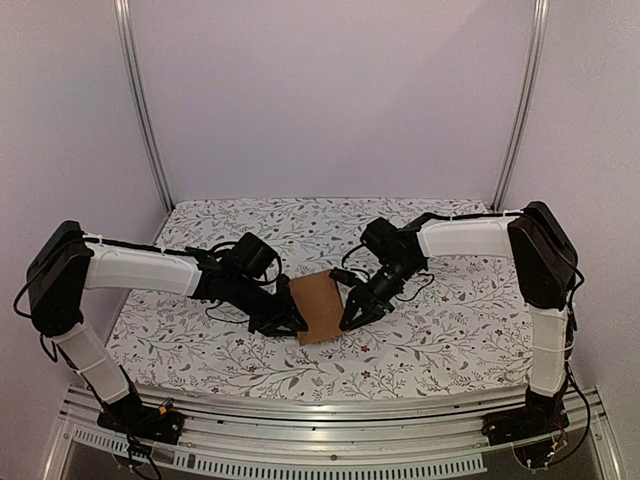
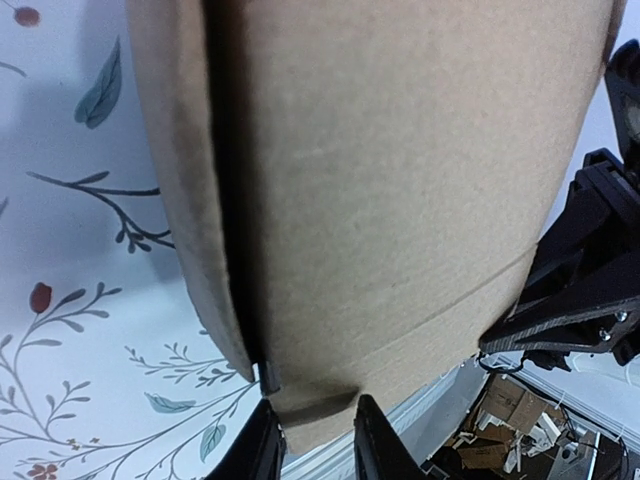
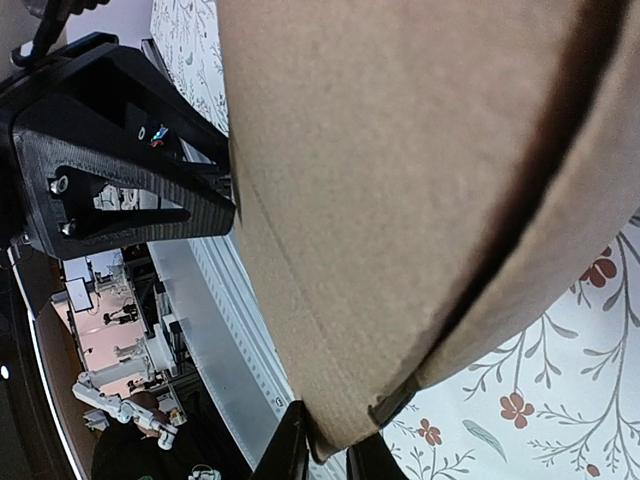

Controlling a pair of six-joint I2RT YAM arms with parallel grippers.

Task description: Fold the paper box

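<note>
The paper box (image 1: pixel 318 306) is held above the middle of the flowered table (image 1: pixel 455 335), between the two arms. The left hand (image 1: pixel 291 320) is clamped on the box's left edge. The right hand (image 1: pixel 351 313) is clamped on its right edge. Both wrist views show a cardboard edge pinched between fingertips (image 2: pixel 265 445).

A floral tablecloth (image 1: pixel 450 330) lies flat. A left post (image 1: pixel 144 100) and a right post (image 1: pixel 520 100) rise at its far corners; a slotted rail (image 1: pixel 330 462) lines the near edge.
</note>
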